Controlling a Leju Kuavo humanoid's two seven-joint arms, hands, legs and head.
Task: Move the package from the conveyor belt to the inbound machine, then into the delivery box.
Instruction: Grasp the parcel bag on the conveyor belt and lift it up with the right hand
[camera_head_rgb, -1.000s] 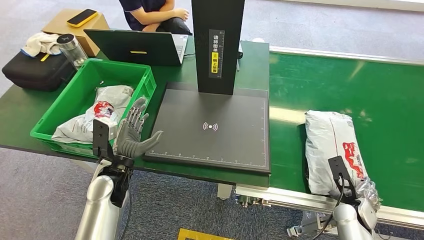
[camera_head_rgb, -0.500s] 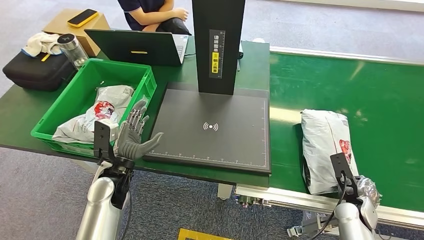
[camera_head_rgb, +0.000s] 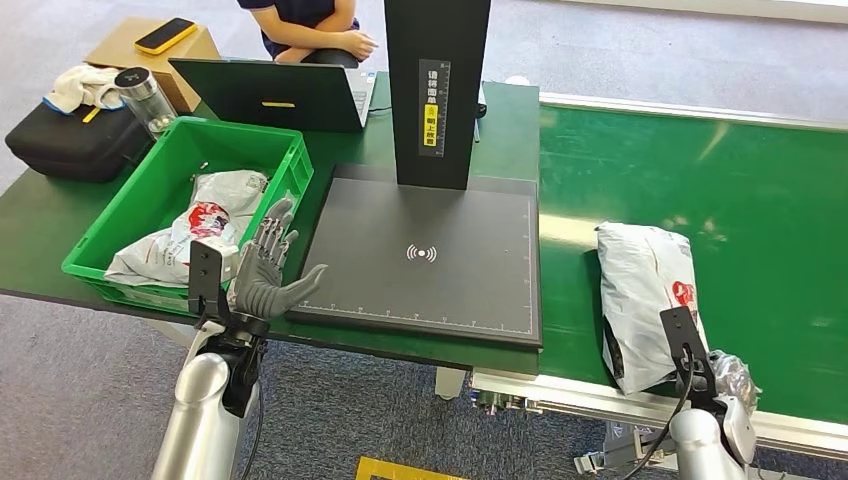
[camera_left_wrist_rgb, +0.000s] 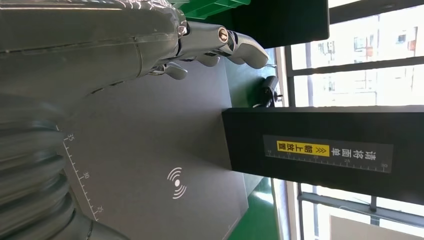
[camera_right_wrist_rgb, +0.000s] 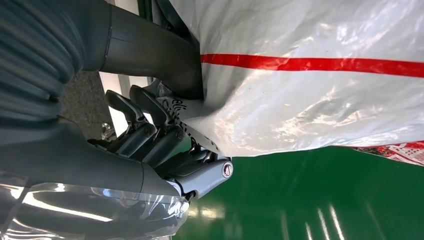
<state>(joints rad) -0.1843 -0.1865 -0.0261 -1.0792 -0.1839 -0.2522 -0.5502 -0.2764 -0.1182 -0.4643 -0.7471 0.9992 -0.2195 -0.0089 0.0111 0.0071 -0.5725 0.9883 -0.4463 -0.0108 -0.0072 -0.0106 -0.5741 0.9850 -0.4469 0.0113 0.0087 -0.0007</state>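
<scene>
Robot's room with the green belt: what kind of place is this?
Probably a parcel sorting station, maybe a test one. A white plastic package lies on a green conveyor belt, a black scanning machine with a wave symbol sits beside it, and a green crate holds more packages.

A grey carpeted floor (camera_head_rgb: 90, 390) is seen beneath a dark green table (camera_head_rgb: 40, 235). A tan cardboard box (camera_head_rgb: 125, 45) with a yellow phone (camera_head_rgb: 165, 35) on it is set on the table's far corner. Tall black-framed windows (camera_left_wrist_rgb: 360, 60) are lit brightly by daylight.
</scene>
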